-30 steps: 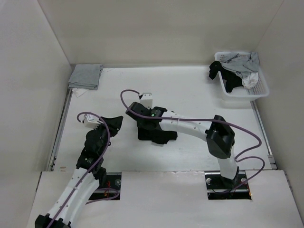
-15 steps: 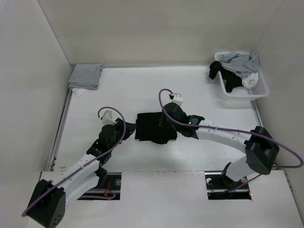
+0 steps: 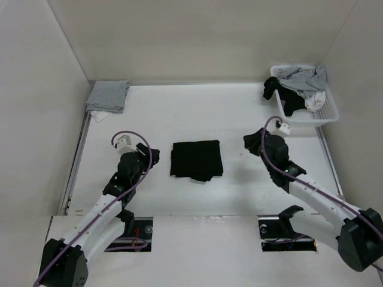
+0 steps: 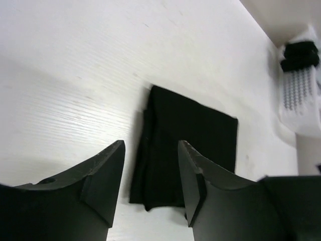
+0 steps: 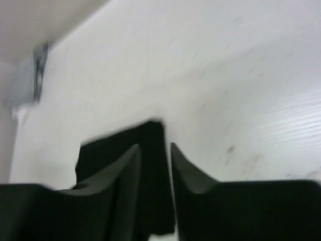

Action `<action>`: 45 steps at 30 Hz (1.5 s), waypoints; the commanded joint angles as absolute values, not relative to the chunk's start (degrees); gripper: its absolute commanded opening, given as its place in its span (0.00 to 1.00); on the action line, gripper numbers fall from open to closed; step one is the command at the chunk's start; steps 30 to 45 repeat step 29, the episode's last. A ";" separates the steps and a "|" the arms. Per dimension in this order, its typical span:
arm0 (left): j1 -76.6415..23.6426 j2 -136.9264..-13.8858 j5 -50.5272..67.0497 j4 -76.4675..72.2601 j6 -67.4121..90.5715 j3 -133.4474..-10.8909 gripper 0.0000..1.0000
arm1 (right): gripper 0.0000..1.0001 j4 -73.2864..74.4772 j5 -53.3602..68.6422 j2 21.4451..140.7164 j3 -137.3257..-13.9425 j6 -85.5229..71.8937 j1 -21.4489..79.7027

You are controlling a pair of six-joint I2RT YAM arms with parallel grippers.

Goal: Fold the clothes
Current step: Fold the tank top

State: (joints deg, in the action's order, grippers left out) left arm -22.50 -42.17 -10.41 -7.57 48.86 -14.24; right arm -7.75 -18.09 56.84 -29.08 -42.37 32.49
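1. Top [image 3: 196, 160]: folded into a flat black rectangle, mid-bench [image 3: 239, 107]. Long axis runs roughly left-right, edges near square to the bench, near edge uneven.
2. Left tool [image 3: 149, 156]: jaws apart, empty, just left of the top, aimed at it.
3. Right tool [image 3: 252, 143]: jaws slightly apart, empty, off to the top's right, not touching.

Black top [image 3: 196, 160], folded rectangle (near edge uneven), lying flat

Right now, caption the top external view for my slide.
Folded black top lies on the table between left gripper and right gripper, both open and empty.
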 commanded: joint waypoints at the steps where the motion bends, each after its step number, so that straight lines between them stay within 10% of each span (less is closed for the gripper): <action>1: -18.34 -42.79 -13.19 -1.50 44.74 -18.19 0.49 | 0.40 -12.13 -16.97 55.72 -29.70 -41.84 23.71; 45: -17.88 -60.20 -13.62 -3.34 42.72 -25.84 0.50 | 0.44 -20.48 -19.60 67.23 -26.63 -41.31 21.58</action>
